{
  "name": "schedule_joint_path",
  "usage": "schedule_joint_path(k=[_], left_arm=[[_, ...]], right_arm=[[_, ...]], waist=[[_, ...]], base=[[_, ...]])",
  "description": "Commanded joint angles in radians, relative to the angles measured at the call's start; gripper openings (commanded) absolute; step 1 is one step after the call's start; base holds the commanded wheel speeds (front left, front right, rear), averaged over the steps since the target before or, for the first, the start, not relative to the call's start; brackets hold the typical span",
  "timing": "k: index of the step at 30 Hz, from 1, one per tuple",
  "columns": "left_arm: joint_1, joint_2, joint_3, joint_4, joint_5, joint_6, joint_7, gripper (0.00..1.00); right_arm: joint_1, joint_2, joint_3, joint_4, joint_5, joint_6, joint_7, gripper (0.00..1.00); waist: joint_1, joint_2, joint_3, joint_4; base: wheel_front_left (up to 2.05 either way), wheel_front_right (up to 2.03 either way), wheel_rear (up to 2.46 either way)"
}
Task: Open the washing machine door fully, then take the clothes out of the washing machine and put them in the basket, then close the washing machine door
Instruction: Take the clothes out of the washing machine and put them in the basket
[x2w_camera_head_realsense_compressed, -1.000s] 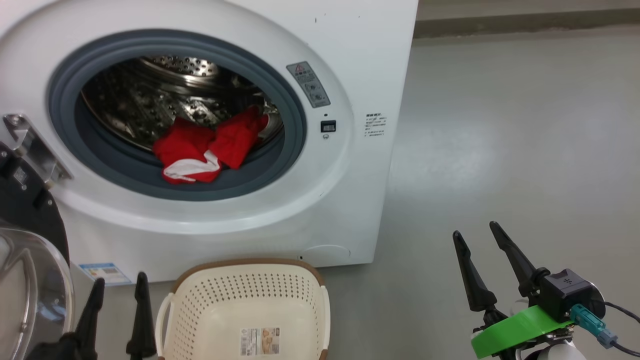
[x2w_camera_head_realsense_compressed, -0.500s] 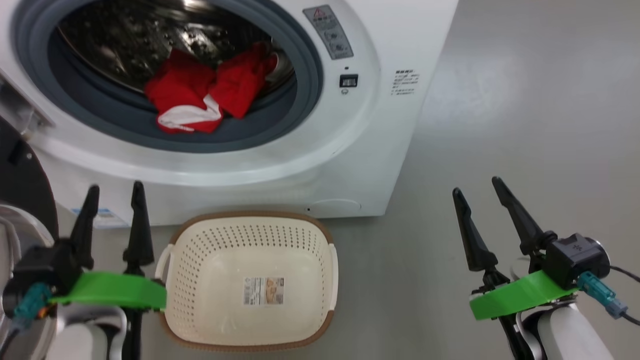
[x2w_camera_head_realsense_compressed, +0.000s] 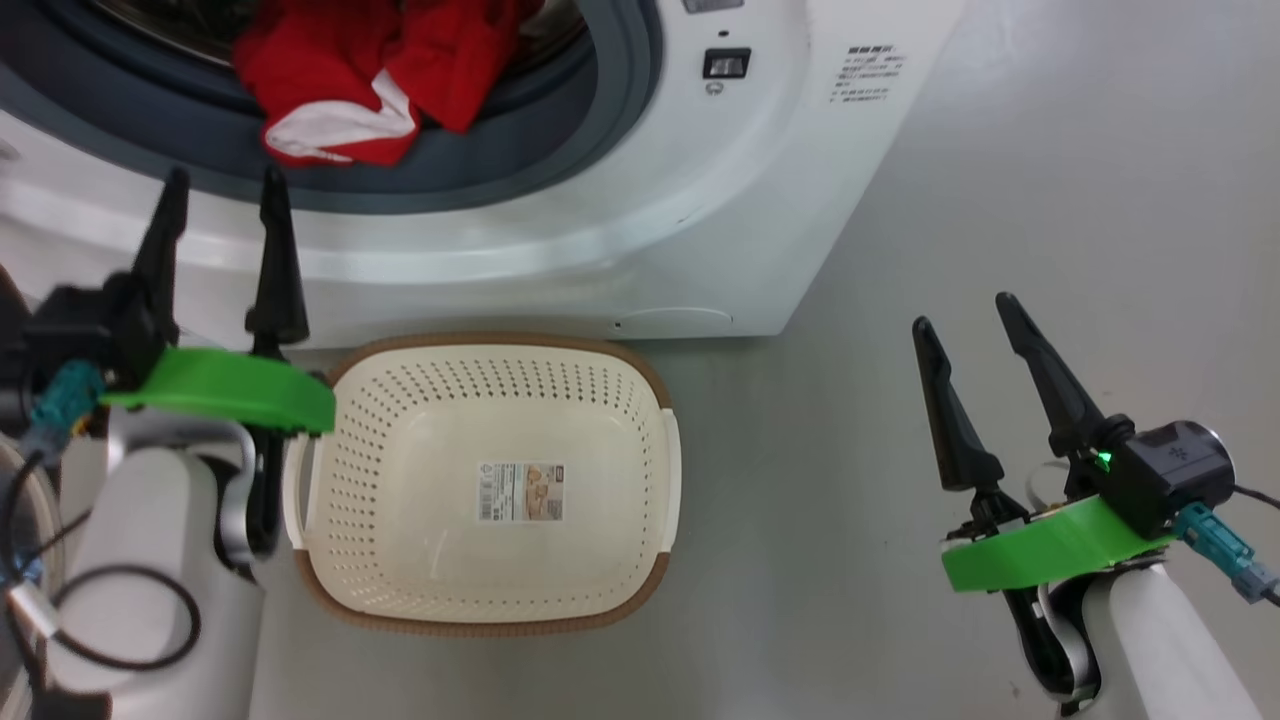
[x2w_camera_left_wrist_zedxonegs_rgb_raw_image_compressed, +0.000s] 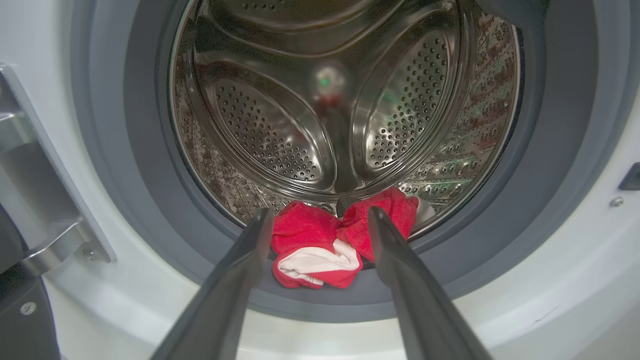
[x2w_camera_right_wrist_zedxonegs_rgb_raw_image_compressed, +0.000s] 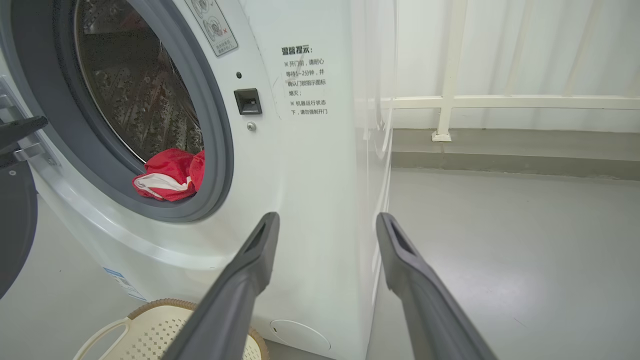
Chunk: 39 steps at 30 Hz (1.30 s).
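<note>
Noted: washing machine (x2w_camera_head_realsense_compressed: 620, 200) with door (x2w_camera_right_wrist_zedxonegs_rgb_raw_image_compressed: 15, 230) swung open; clothes (x2w_camera_head_realsense_compressed: 340, 80), red with white trim, heaped at drum mouth on grey seal; basket (x2w_camera_head_realsense_compressed: 480, 625) on floor just before machine, paper label inside; left claw (x2w_camera_head_realsense_compressed: 225, 178) released, fingers spread, at machine's opening, pointing toward clothes, apart from them; right claw (x2w_camera_head_realsense_compressed: 962, 312) released, gripping nothing, off machine's front corner.

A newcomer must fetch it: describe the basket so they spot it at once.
Find the white washing machine with its round opening. On the floor right in front of it sits the basket: cream, perforated, brown-rimmed, with a paper label inside.
</note>
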Motion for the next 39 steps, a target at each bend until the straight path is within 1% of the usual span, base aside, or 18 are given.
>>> schedule_joint_path(k=[1, 7, 16, 20, 21, 29, 35, 39], left_arm=[[-0.047, 0.037, 0.021, -0.001, 0.016, -0.003, -0.012, 1.00], [-0.189, 0.045, 0.001, 0.116, 0.034, -0.011, -0.022, 1.00], [-0.377, 0.058, -0.019, 0.306, 0.053, 0.004, -0.010, 1.00], [-0.437, 0.060, -0.030, 0.392, 0.055, 0.011, 0.037, 1.00], [-0.437, 0.060, -0.030, 0.392, 0.055, 0.011, 0.037, 1.00], [-0.545, 0.083, -0.082, 0.528, 0.095, 0.019, 0.139, 1.00], [-0.613, 0.108, -0.132, 0.597, 0.142, 0.033, 0.202, 1.00], [-0.646, 0.115, -0.151, 0.630, 0.153, 0.034, 0.234, 1.00]], right_arm=[[-0.034, 0.002, 0.014, -0.031, -0.009, 0.007, -0.006, 1.00], [-0.051, 0.002, 0.015, -0.037, -0.007, 0.007, -0.006, 1.00], [-0.075, 0.002, 0.026, -0.032, 0.002, 0.007, -0.006, 1.00], [-0.084, 0.002, 0.028, -0.022, 0.006, 0.007, -0.006, 1.00], [-0.084, 0.002, 0.028, -0.022, 0.006, 0.007, -0.006, 1.00], [-0.102, 0.002, 0.034, -0.017, 0.011, 0.007, -0.006, 1.00], [-0.113, 0.002, 0.041, -0.014, 0.019, 0.007, -0.006, 1.00], [-0.123, 0.002, 0.047, -0.009, 0.027, 0.007, -0.006, 1.00]], waist=[[0.0000, -0.0001, 0.041, -0.002], [0.0000, -0.0001, 0.088, -0.012], [0.0000, -0.0001, 0.145, -0.028], [0.0000, -0.0001, 0.161, -0.032], [0.0000, -0.0001, 0.161, -0.032], [0.0000, -0.0001, 0.188, -0.039], [0.0000, -0.0001, 0.208, -0.046], [0.0000, -0.0001, 0.220, -0.050]], base=[[0.00, 0.00, 0.00], [0.00, 0.00, 0.00], [0.00, 0.00, 0.00], [0.00, 0.00, 0.00], [0.00, 0.00, 0.00], [0.00, 0.00, 0.00], [0.00, 0.00, 0.00], [0.00, 0.00, 0.00]])
